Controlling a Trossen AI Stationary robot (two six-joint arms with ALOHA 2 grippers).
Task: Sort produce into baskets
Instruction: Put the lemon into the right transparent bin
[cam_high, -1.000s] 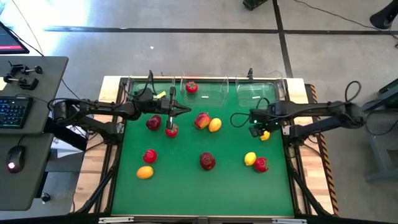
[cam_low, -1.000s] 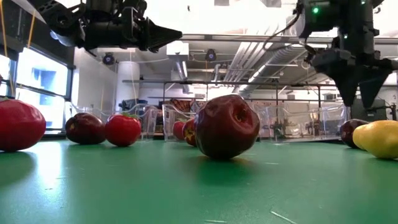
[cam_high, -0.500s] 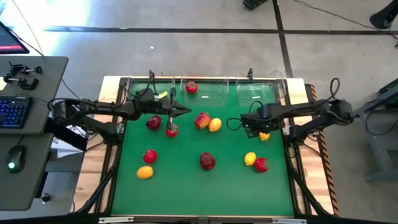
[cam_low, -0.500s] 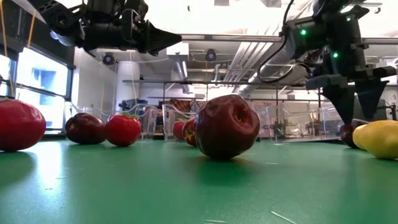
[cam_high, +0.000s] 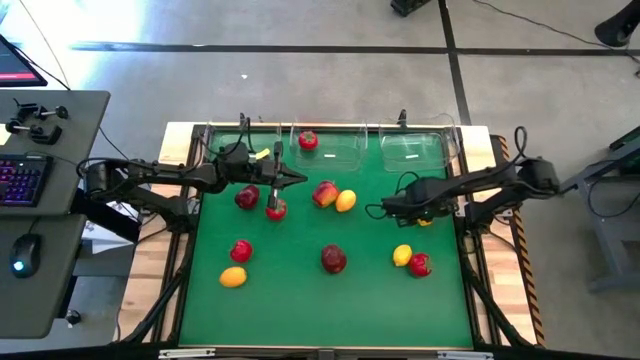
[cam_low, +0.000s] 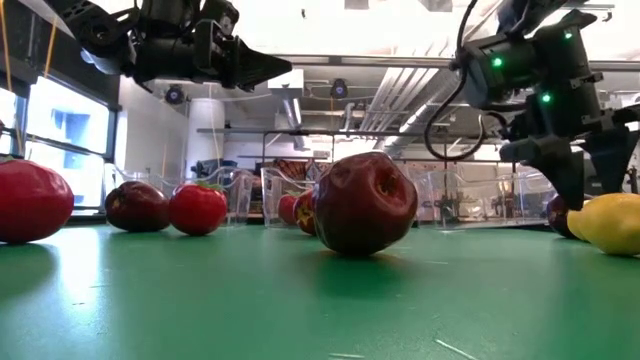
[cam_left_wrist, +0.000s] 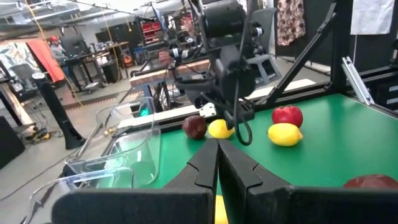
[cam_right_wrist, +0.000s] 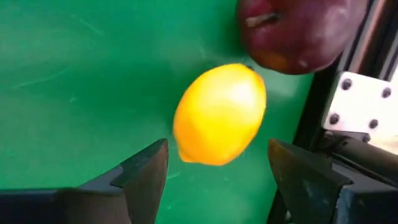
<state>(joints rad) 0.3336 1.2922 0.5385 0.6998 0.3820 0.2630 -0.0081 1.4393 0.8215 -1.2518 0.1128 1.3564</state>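
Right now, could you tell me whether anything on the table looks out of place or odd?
Nothing looks spilled or damaged. Most of the produce lies loose on the green mat; only a red fruit sits in a clear basket. A lemon and dark apple lie touching at the mat's edge, the open right tool over them.

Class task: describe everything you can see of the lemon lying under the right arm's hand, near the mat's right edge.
The lemon is a smooth, glossy, bright yellow oval with slightly pointed ends, plastic-looking and whole. It lies on its side on the green mat, close to the mat's right edge, right next to a dark red apple; whether the two touch cannot be told. The right hand hangs open above it, one finger to either side, not gripping it. From overhead the arm hides most of it.
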